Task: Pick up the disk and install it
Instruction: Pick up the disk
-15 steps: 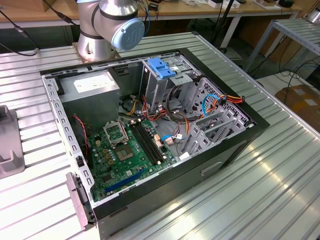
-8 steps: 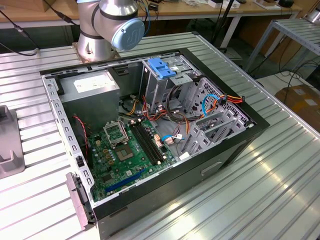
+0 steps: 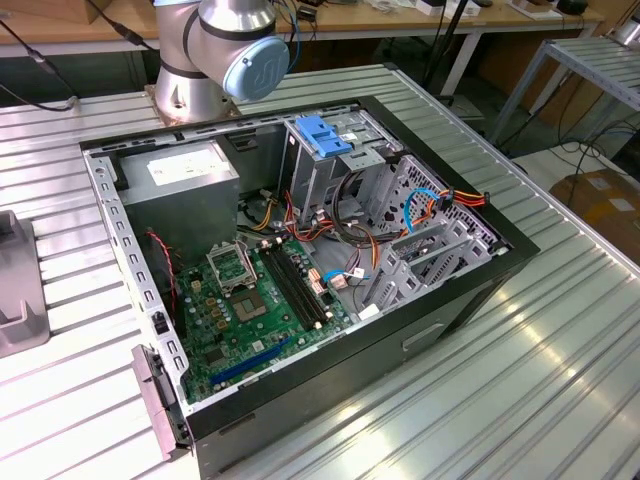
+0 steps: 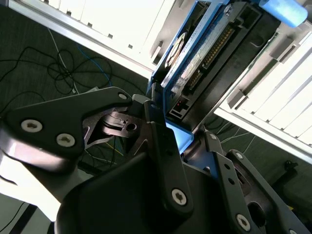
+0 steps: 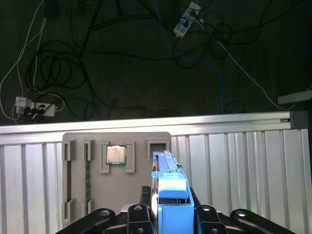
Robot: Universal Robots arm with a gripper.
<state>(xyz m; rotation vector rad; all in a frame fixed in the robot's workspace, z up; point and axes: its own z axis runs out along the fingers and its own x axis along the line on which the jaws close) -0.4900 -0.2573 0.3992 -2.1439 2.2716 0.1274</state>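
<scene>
Your claw (image 5: 168,212) is clamping the disk (image 5: 165,168) edge-on (blue rails showing). You're holding it above the slatted surface (image 5: 234,170), near the grey tray (image 5: 117,139).

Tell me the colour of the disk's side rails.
Bright blue; the rails on the disk show best in the first wrist view.

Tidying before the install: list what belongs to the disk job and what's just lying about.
For the job: disk, gripper shut on it, open computer case.
Lying about: grey tray, chip in it, floor cables, power strip.
</scene>
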